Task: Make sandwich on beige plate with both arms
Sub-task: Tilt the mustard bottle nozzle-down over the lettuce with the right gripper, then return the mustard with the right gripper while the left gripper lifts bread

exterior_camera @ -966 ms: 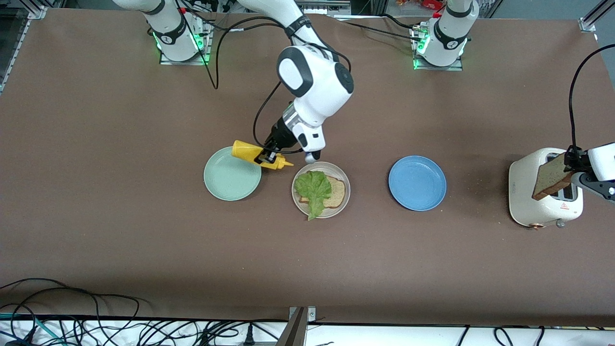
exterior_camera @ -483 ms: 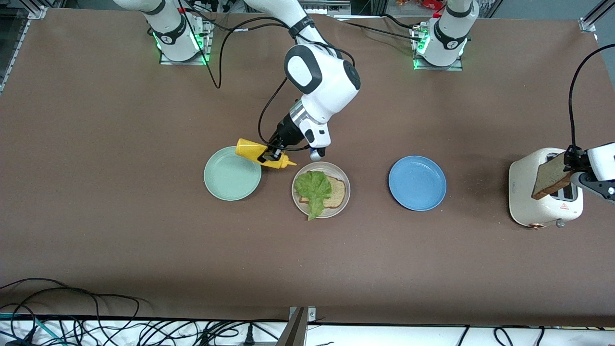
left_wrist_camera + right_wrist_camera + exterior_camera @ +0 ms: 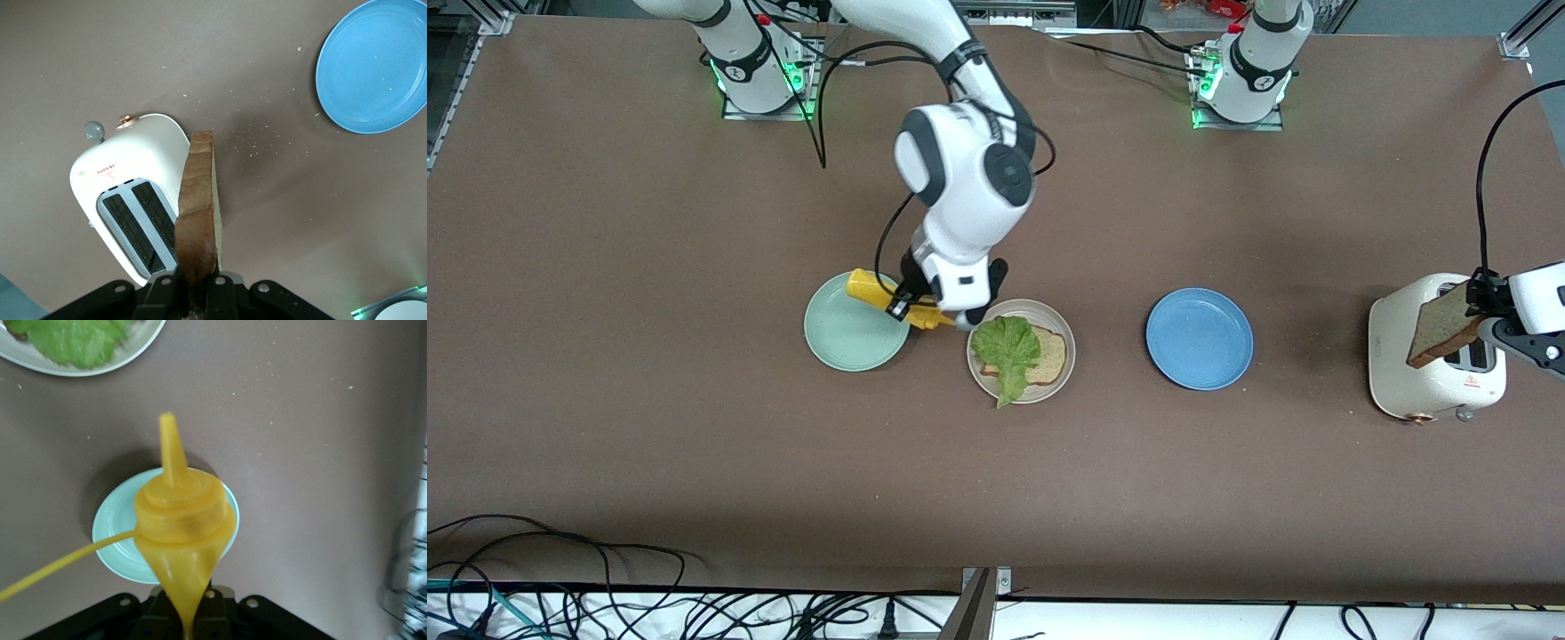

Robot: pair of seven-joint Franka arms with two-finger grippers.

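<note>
Mint-green plate (image 3: 856,322): sits toward the right arm's end of the table, with nothing on it.
Right gripper (image 3: 914,305): pinches the yellow mustard bottle (image 3: 889,300) tight, over the gap between the mint-green plate and the beige plate (image 3: 1061,331).
Bottle's long way: it lies sideways, with its tip aimed at the beige plate, just short of the rim.
Beige plate: holds one bread slice (image 3: 1043,356) with a lettuce leaf (image 3: 1007,352) on top. This is the half-made sandwich.
Blue plate (image 3: 1199,338): empty, between the beige plate and the toaster (image 3: 1432,366).
Left gripper (image 3: 1481,296): pinches the second bread slice (image 3: 1437,328) on edge, over the toaster.
Nearer arm: the right one is much closer to the sandwich, I think it goes first.
Change: the right arm's big wrist swung toward its own end, and the bottle dropped lower. The left arm barely moved.
</note>
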